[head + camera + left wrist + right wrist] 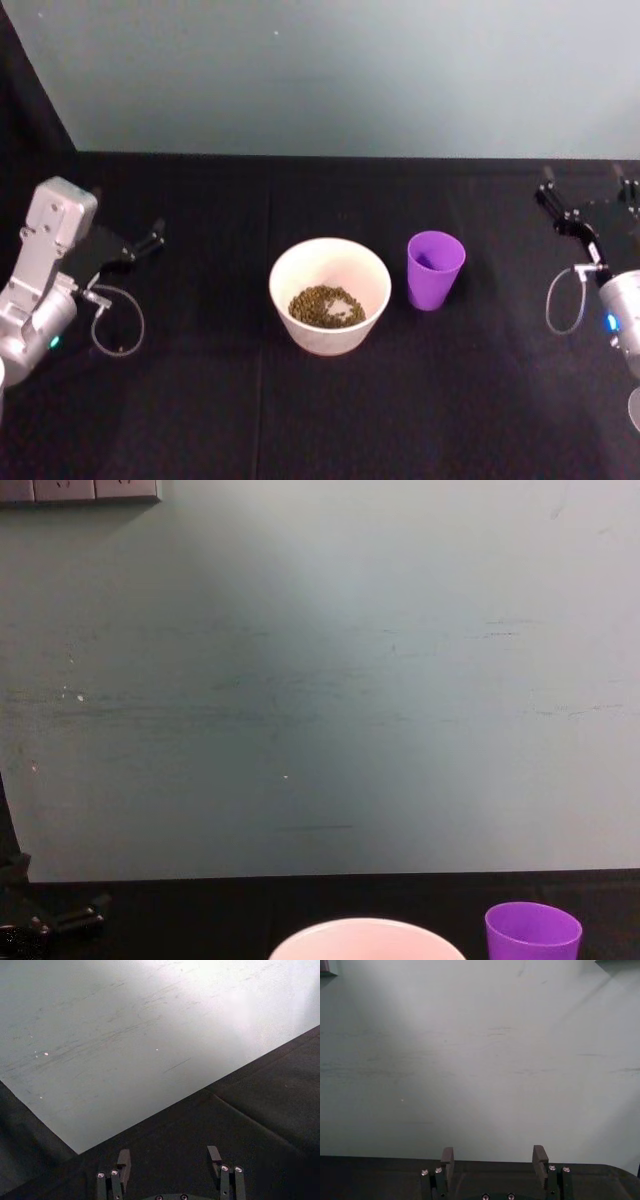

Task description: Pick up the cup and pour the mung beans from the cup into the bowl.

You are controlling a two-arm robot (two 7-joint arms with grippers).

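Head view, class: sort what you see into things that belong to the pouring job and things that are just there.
Belongs to the job:
- cup, upright, right of the bowl
- bowl, mung beans inside
- right gripper, open, nearest the cup

Just there:
- left gripper, open, parked at far left
- black table
- wall

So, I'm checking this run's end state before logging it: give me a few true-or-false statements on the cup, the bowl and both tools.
1. The mung beans lie in the bowl. True.
2. The cup lies tipped on its side. False: it stands upright beside the bowl.
3. The right tool holds the cup. False: it is open, apart from the cup.
4. The left tool is open, away from the bowl. True.
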